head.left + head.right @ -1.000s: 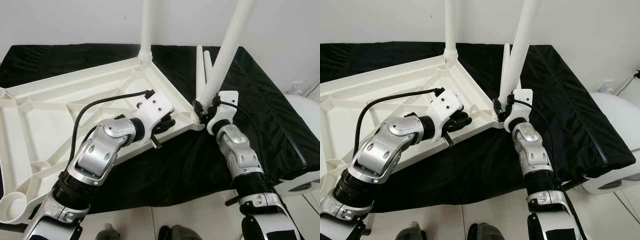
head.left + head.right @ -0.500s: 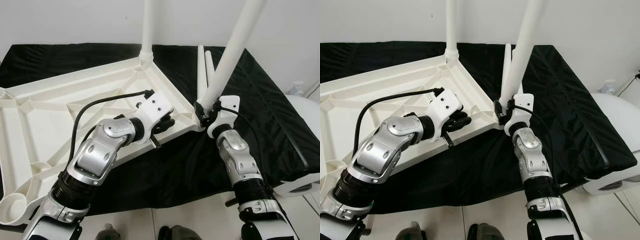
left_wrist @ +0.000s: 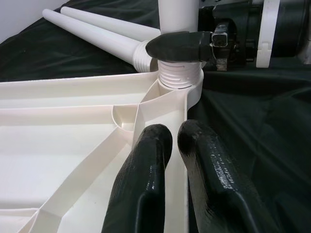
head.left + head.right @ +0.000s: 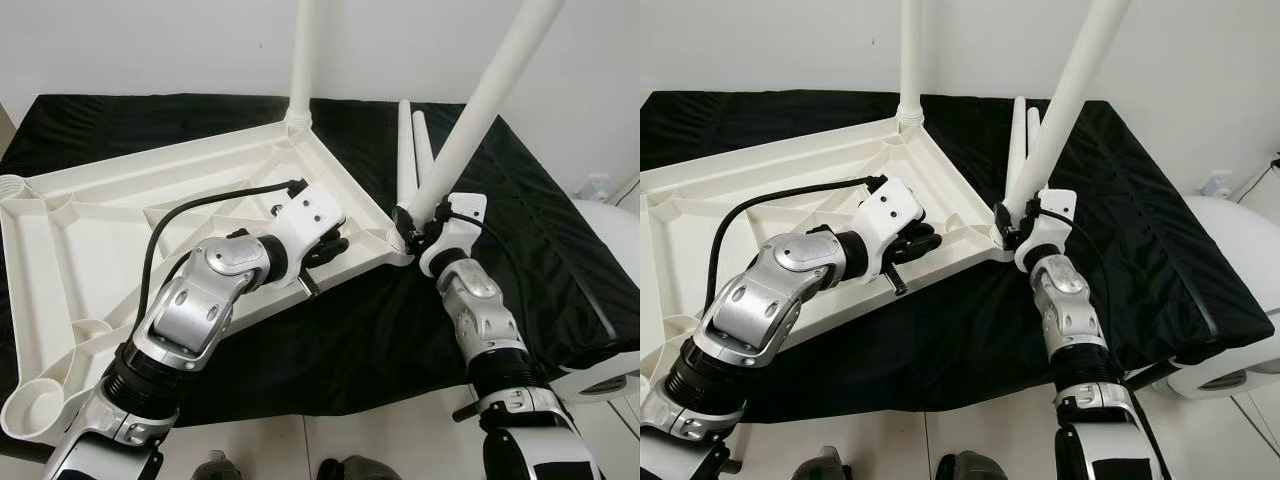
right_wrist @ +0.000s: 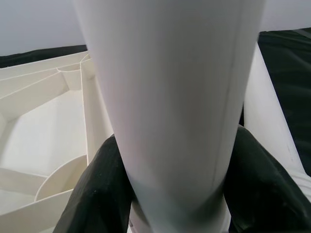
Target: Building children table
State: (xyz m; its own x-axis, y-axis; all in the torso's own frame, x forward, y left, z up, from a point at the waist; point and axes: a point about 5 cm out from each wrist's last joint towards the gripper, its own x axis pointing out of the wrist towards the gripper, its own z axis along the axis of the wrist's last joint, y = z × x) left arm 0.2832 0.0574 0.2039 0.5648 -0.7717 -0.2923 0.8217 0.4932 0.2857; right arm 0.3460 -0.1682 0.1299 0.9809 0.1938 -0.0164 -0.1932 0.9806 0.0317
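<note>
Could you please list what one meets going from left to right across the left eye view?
Upturned tabletop → left gripper empty above its edge → right gripper closed on the tilted table leg → white round object at the far right.

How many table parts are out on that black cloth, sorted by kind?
Upturned white tabletop: 1
Legs standing in corner sockets: 2, the far leg and the leg that the right gripper grips
Loose legs lying on the cloth: 2
Total: 5 parts
</note>
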